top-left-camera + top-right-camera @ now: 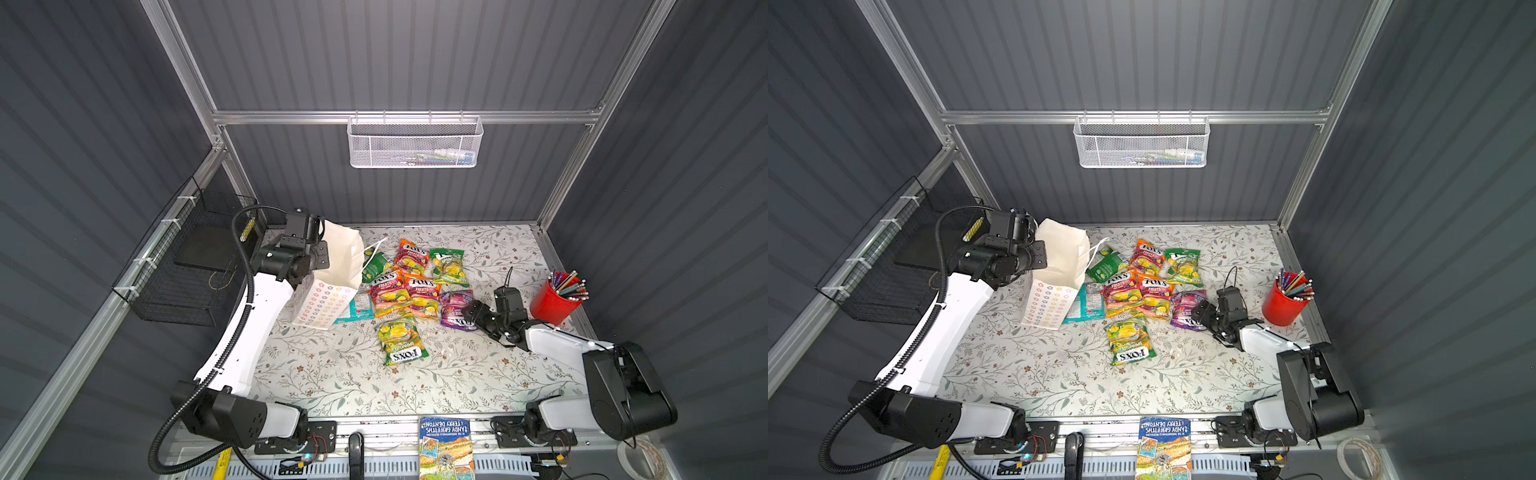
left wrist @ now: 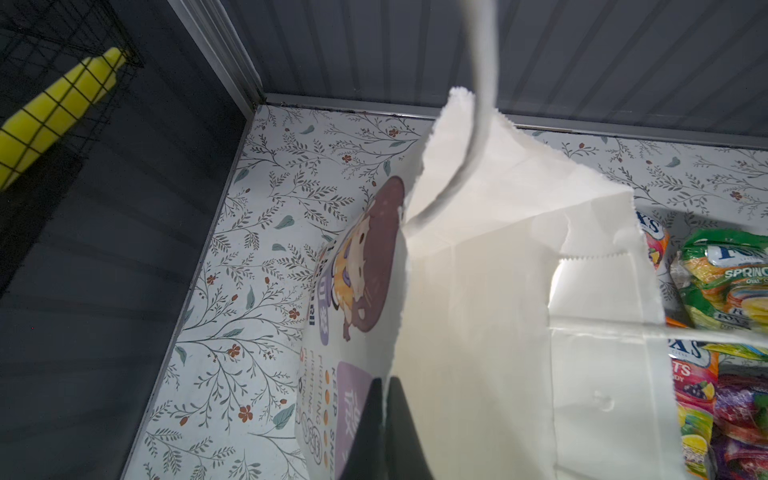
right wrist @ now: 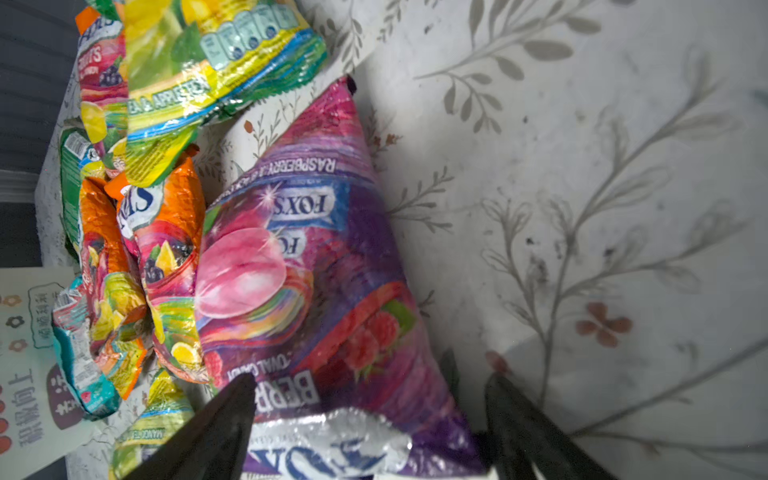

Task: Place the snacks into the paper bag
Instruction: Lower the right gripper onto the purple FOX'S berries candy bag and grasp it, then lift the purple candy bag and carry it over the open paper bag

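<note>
While the left gripper (image 2: 384, 419) has its jaws together on a wall of the paper bag (image 1: 332, 266), which stands with its mouth open, the snacks (image 1: 405, 286) lie heaped on the table (image 1: 332, 374) just right of the bag, with none visible inside it. Farthest from the bag, the purple packet (image 3: 316, 257) has its end between the spread jaws of the right gripper (image 3: 371, 380), not yet pinched. This looks like the first pick. Next the jaws must close on that end, lift the packet clear of its neighbours and carry it to the bag's mouth.
</note>
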Controlling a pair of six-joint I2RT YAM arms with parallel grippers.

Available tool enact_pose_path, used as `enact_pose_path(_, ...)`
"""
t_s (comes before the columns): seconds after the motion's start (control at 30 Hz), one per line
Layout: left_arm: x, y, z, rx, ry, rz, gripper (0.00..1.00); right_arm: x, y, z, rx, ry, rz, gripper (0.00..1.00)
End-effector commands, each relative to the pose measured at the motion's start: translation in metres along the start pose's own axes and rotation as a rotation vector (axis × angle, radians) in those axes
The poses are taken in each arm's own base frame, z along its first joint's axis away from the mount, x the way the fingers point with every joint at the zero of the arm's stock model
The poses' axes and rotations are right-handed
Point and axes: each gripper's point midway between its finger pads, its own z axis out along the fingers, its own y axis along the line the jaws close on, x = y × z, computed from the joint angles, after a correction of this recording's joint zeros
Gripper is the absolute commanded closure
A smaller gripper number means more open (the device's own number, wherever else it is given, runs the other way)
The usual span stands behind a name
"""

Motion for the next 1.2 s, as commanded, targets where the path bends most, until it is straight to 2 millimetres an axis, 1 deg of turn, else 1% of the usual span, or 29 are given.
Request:
enact_pose_path(0.0, -0.003, -0.004, -0.009, 0.033, -0.027, -0.020, 1.00, 0.021, -0.011, 0.010, 0.038, 0.111, -0.007, 0.22)
enact_pose_path(0.1, -0.005, -0.004, -0.013, 0.039, -0.041, -0.024, 1.00, 0.027, -0.011, 0.017, 0.019, 0.140, 0.000, 0.31)
enact_pose_path(0.27, -0.007, -0.004, -0.017, 0.047, -0.057, -0.029, 1.00, 0.028, -0.001, 0.019, -0.038, 0.153, 0.006, 0.63)
enact_pose_path(0.33, -0.007, -0.004, -0.017, 0.050, -0.055, -0.029, 1.00, 0.030, 0.009, 0.016, -0.089, 0.169, -0.006, 0.73)
enact_pose_path(0.43, -0.006, -0.007, -0.016, 0.063, -0.049, -0.030, 1.00, 0.028, 0.019, 0.009, -0.137, 0.159, -0.022, 0.85)
enact_pose_path(0.5, -0.007, -0.008, -0.017, 0.070, -0.051, -0.031, 1.00, 0.027, 0.025, 0.004, -0.168, 0.150, -0.030, 0.92)
enact_pose_path(0.57, -0.007, -0.008, -0.018, 0.069, -0.054, -0.035, 1.00, 0.025, 0.032, -0.003, -0.196, 0.136, -0.041, 0.97)
enact_pose_path(0.63, -0.007, -0.008, -0.018, 0.073, -0.055, -0.036, 1.00, 0.022, 0.039, -0.013, -0.228, 0.113, -0.057, 1.00)
enact_pose_path(0.87, -0.008, -0.010, -0.022, 0.092, -0.063, -0.039, 1.00, 0.012, 0.061, -0.052, -0.314, 0.022, -0.112, 1.00)
enact_pose_path(0.93, -0.008, -0.011, -0.023, 0.098, -0.065, -0.041, 1.00, 0.006, 0.073, -0.069, -0.352, -0.010, -0.127, 1.00)
enact_pose_path(1.17, -0.009, -0.013, -0.026, 0.112, -0.071, -0.042, 1.00, -0.010, 0.104, -0.121, -0.408, -0.085, -0.171, 1.00)
